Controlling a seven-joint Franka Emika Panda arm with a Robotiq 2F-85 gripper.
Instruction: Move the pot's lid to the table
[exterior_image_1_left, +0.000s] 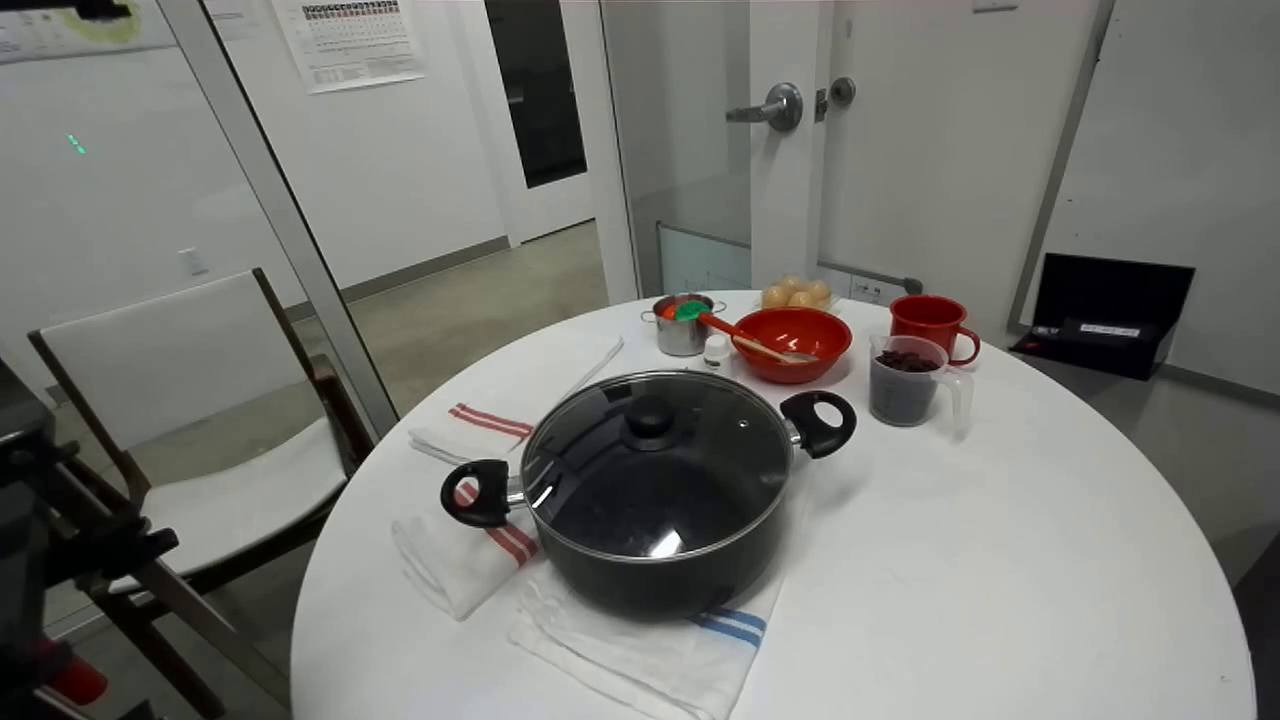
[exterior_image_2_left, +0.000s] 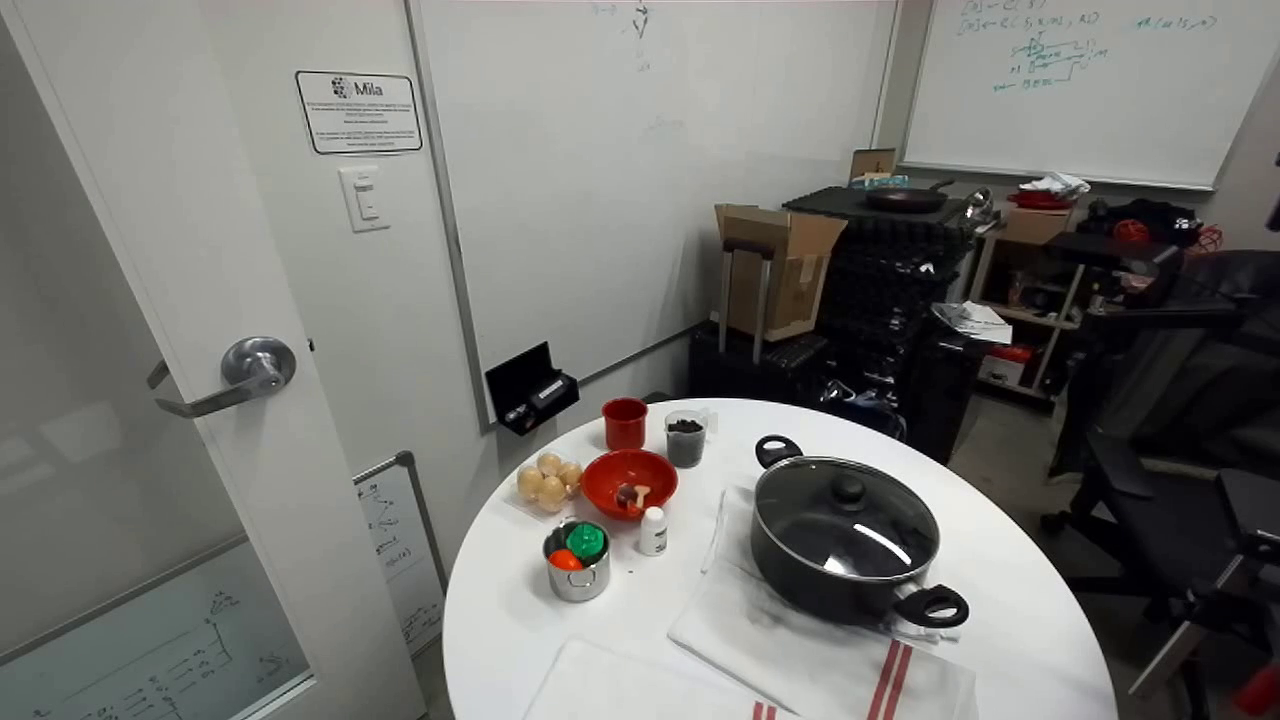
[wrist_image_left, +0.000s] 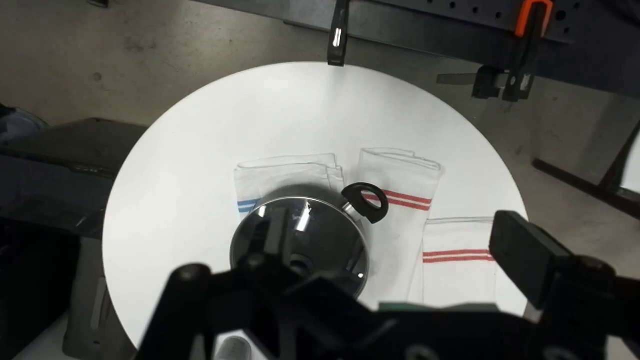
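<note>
the round, clear glass lid (exterior_image_1_left: 655, 490), with metal rim and black centre knob (exterior_image_1_left: 649, 415), sits on the large, round black cooking pot (exterior_image_1_left: 640, 588) in both exterior views. the pot stands upright on a folded, blue-striped white cloth (exterior_image_1_left: 640, 655) on the big, round white table top (exterior_image_1_left: 1000, 560). two folded, red-striped white cloths (exterior_image_1_left: 455, 570) lie beside it. the black two-finger gripper (wrist_image_left: 392, 240), seen in the wrist view, is spread wide and grips nothing; its parts cover some of the lid there. a glossy red bowl (exterior_image_1_left: 790, 372) and a translucent measuring cup (exterior_image_1_left: 903, 400) with dark contents stand near the pot.
</note>
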